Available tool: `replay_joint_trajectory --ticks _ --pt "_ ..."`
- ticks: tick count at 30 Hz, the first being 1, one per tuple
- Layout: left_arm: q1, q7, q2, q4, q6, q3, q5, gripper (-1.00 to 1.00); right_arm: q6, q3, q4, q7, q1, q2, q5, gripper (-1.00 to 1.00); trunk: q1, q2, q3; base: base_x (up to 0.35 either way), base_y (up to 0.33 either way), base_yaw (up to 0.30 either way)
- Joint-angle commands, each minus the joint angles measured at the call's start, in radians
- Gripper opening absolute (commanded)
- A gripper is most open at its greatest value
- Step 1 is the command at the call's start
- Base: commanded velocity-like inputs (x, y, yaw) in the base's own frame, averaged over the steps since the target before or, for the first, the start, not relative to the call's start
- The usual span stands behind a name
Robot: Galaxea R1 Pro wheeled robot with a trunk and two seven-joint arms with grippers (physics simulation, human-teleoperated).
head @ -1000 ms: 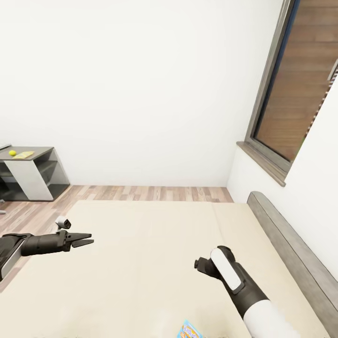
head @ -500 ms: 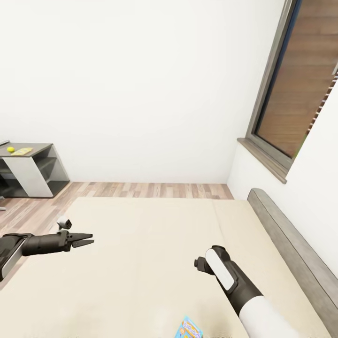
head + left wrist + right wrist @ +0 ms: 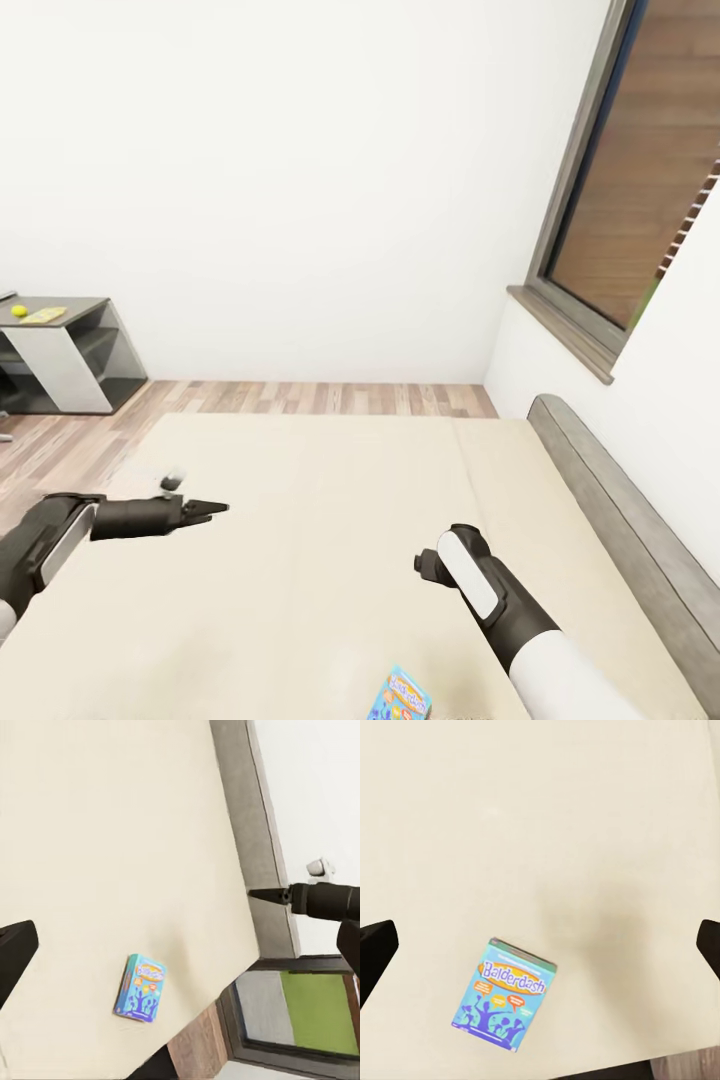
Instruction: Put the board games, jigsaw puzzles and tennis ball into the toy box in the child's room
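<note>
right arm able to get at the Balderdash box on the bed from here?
Probably yes. The Balderdash box lies flat on the bare bed, nothing around it. The right gripper looks down at it, fingers spread, path free.

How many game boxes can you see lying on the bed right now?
1. A small blue board game box lies flat on the beige bed, near the robot's edge of the mattress, in front of the right arm. Another may lie outside the cameras' view.

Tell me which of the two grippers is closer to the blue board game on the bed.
The right gripper: in the head view the blue board game lies on the bed just below it, while the left gripper reaches out far to the side.
</note>
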Motion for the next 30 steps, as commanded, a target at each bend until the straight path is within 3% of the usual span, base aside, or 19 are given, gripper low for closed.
replay_joint_trajectory --ticks 1,3,4,5,8,11,17,30 --pt "-0.002 0.048 -0.009 -0.001 0.007 -0.003 0.007 1.00 0.001 0.003 -0.001 -0.010 -0.001 0.000 -0.010 1.00 0.001 -0.002 -0.004 0.000 0.000 0.000" --pt "-0.002 0.144 -0.031 -0.001 0.007 -0.002 0.007 1.00 0.001 0.004 -0.001 -0.010 -0.001 0.000 -0.010 1.00 0.001 -0.002 -0.007 0.000 0.000 0.000" --pt "-0.002 0.236 -0.054 -0.002 0.007 0.000 0.007 1.00 0.001 0.005 0.000 -0.010 -0.001 0.000 -0.010 1.00 0.001 -0.002 -0.009 0.000 0.000 0.000" --pt "-0.003 0.280 -0.065 -0.002 0.007 0.000 0.007 1.00 0.001 0.006 0.000 -0.010 -0.001 0.000 -0.010 1.00 0.001 -0.002 -0.010 0.000 0.000 0.000" --pt "-0.003 0.391 -0.091 -0.002 0.004 0.003 0.010 1.00 0.001 0.007 0.000 -0.010 -0.001 0.001 -0.010 1.00 0.001 -0.002 -0.015 0.000 0.000 0.000" --pt "-0.003 0.463 -0.105 -0.001 0.002 0.005 0.014 1.00 0.001 0.007 0.000 -0.010 -0.001 0.001 -0.009 1.00 0.001 -0.002 -0.020 0.000 0.000 0.000" --pt "-0.003 0.514 -0.118 0.000 0.002 0.005 0.019 1.00 -0.001 0.008 0.000 -0.010 -0.001 0.002 -0.007 1.00 0.001 -0.002 -0.030 0.000 0.000 0.000" --pt "-0.003 0.510 -0.122 0.000 0.005 0.004 0.016 1.00 -0.002 0.008 -0.001 -0.010 -0.001 0.001 -0.005 1.00 0.001 -0.002 -0.051 0.000 0.000 0.000"
